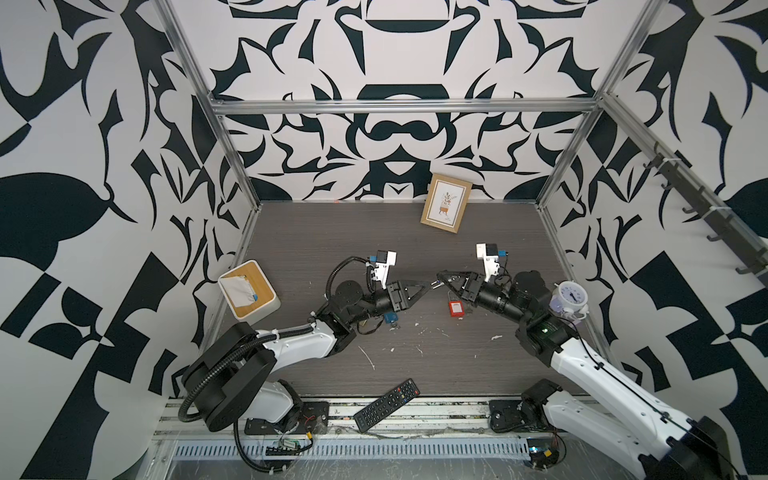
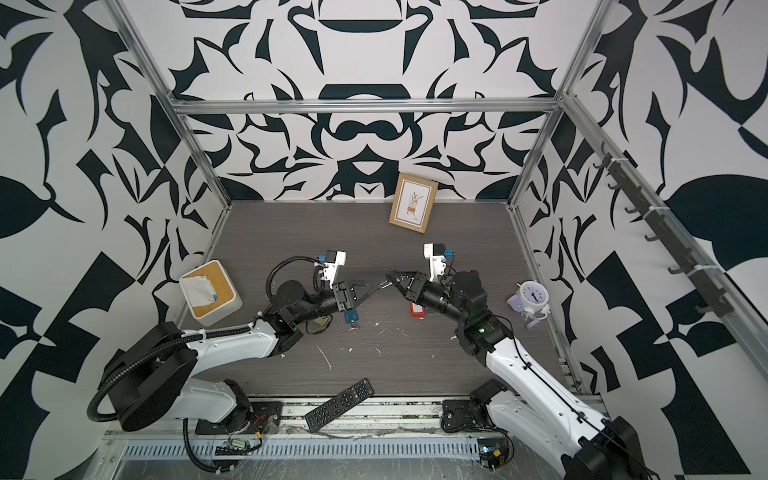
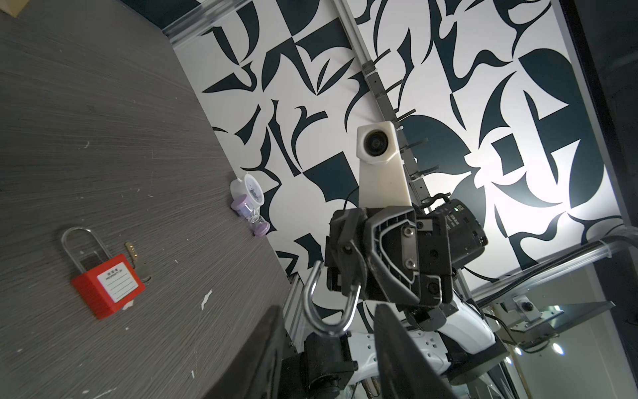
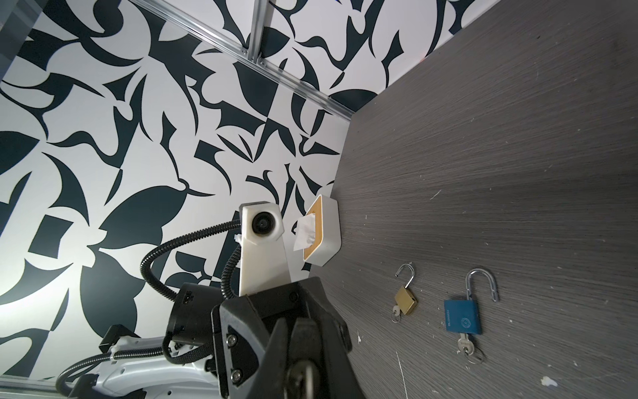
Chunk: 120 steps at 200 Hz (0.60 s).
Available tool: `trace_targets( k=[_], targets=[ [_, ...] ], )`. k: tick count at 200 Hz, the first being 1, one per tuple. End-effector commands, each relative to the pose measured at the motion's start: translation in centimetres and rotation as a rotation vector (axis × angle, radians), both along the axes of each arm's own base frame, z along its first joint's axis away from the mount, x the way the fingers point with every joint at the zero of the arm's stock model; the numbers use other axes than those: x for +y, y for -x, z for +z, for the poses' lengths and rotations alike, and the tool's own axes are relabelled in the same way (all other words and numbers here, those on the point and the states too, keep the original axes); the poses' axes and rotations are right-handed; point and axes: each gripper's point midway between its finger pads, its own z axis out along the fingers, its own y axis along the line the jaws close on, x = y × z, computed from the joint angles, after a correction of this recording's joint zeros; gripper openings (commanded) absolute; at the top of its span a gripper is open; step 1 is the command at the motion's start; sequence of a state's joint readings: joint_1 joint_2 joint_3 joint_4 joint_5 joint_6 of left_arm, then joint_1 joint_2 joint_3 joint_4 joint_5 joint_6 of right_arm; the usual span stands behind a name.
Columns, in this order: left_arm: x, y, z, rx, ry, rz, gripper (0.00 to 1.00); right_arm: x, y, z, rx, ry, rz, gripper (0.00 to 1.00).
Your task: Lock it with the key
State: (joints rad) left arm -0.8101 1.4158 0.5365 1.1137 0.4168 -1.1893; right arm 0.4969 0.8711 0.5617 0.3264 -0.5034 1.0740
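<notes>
**Shackle between our left fingers, key not in sight**

We have both arms nose to nose above the grey wood-grain tabletop [image 3: 103, 138]. Our right gripper [image 1: 440, 277] is clamped tight on the silver-shackled padlock [image 3: 306, 300]. Its body is buried in the jaws, so only the U-shaped steel shackle sticks out, with one leg apparently free. Our left gripper [image 1: 427, 286] has its jaws apart. Its dark fingers [image 3: 262, 352] stand either side of the shackle's bend without visibly touching it.

We cannot tell whether a key sits in this lock. The only keys we see lie with the red plastic-bodied padlock [image 3: 110, 286], the blue padlock [image 4: 462, 316] and the small brass padlock [image 4: 406, 300], all on the table.

We see three risks from here:
- **Off-centre closing:** the left jaws could twist the lock in the right grip or knock it loose.
- **Skewed push:** this would likely jam the free leg on the body's rim instead of seating it.
- **Close quarters:** the fingertips are so near each other that a small overshoot could make the grippers collide.
</notes>
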Motion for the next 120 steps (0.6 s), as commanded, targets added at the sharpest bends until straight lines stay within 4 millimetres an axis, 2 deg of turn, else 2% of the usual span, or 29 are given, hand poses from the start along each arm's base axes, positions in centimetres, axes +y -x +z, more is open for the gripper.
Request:
trace_targets(
  k=[1,34,81,120],
  targets=[
    [-0.7,0.3,2.3,-0.023,0.082,-0.05,0.41,0.0,0.0,2.8,-0.107,-0.052,-0.002,0.0],
    [-1.1,0.5,2.4,-0.005,0.119,-0.079,0.39,0.3,-0.2,2.5,-0.099,-0.053,0.014,0.0],
    [-0.7,0.5,2.4,-0.009,0.128,-0.062,0.25,0.4,-0.2,1.7,-0.083,-0.038,0.019,0.0],
    [-0.7,0.5,1.9,0.003,0.114,-0.06,0.22,0.1,0.0,1.4,-0.08,-0.016,0.004,0.0]
  ],
)
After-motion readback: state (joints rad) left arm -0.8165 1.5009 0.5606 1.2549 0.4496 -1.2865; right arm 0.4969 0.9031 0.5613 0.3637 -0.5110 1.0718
